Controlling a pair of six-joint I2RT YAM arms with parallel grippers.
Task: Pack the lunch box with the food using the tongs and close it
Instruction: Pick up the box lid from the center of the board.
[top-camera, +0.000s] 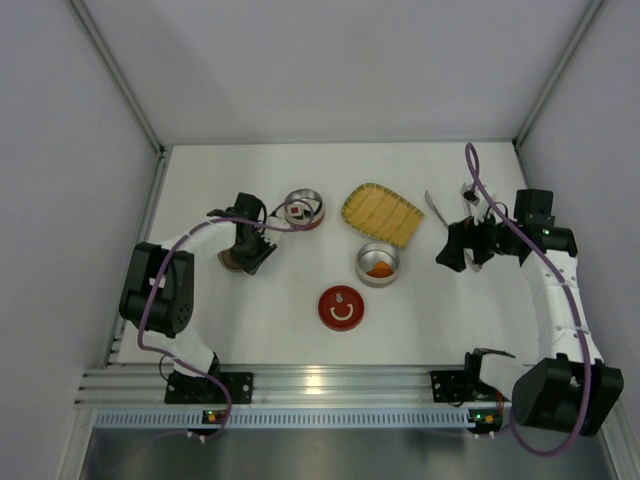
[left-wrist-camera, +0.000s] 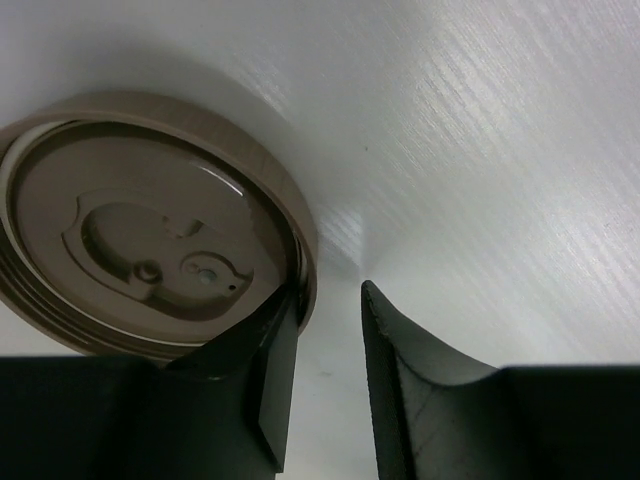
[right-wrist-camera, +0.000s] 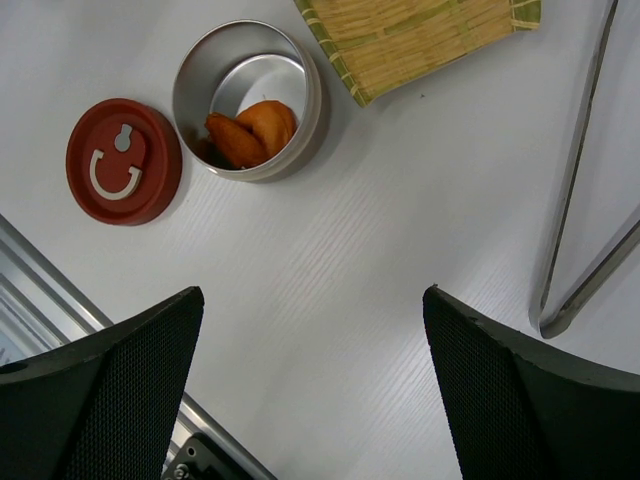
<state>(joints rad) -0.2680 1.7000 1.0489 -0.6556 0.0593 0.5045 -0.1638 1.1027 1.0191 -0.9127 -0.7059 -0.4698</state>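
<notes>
Left fingers (left-wrist-camera: 420, 400), narrowly apart, sit at the rim of one round brown lid (left-wrist-camera: 150, 240) on the white table (left-wrist-camera: 480, 150), arm folded low. Right fingers (right-wrist-camera: 500, 400) gape wide, empty, pointing down beside one slim silvery metal tongs (right-wrist-camera: 575, 200). Two round metal tins: one tin (right-wrist-camera: 255, 70) holds orange-red chunks (right-wrist-camera: 250, 135), the other tin (top-camera: 305, 194) white blocks (top-camera: 297, 211). One red lid (right-wrist-camera: 122, 160), one yellow woven tray (right-wrist-camera: 420, 35).

- Round brown lid (left-wrist-camera: 150, 240) lies on the white table (left-wrist-camera: 480, 150).
- Left gripper (left-wrist-camera: 330, 295) is down at its rim, jaws a narrow gap apart.
- One finger overlaps the lid's edge, the other stands just clear.
</notes>
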